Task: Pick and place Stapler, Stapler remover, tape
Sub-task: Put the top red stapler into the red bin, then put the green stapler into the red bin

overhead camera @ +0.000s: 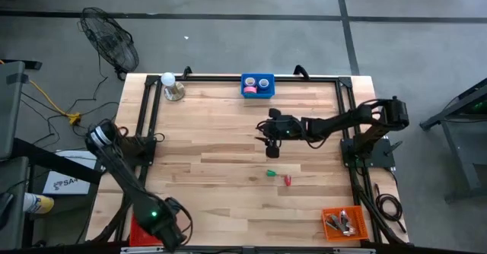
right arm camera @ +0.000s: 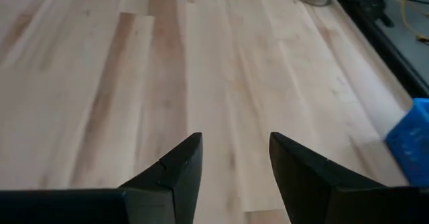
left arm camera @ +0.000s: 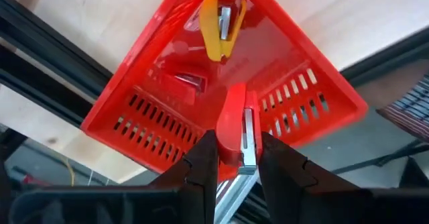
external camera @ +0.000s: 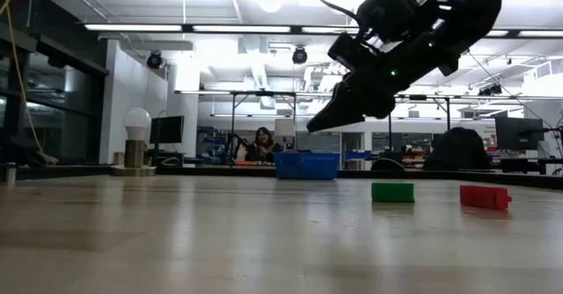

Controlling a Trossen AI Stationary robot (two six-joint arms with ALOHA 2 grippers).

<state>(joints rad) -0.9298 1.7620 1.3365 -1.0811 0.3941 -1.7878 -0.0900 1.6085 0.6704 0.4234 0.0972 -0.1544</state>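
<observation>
**Left end effector grasps red stapler remover above red basket**

The left end effector (left arm camera: 232, 158) is clenched on a red stapler (left arm camera: 234, 127) remover, directly above the red basket (left arm camera: 161, 117) at the desk's (overhead camera: 221, 144) near left corner. A yellow stapler (left arm camera: 218, 26) remover lies inside the basket. The right end effector (right arm camera: 231, 158) hovers released over the desk's middle. Tape rolls (overhead camera: 256, 84) sit in the blue bin (overhead camera: 257, 94) at the far edge.

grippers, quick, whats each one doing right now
left gripper: shut on a red stapler remover, above the red basket.
right gripper: open, holding nothing, above the bare table.
</observation>
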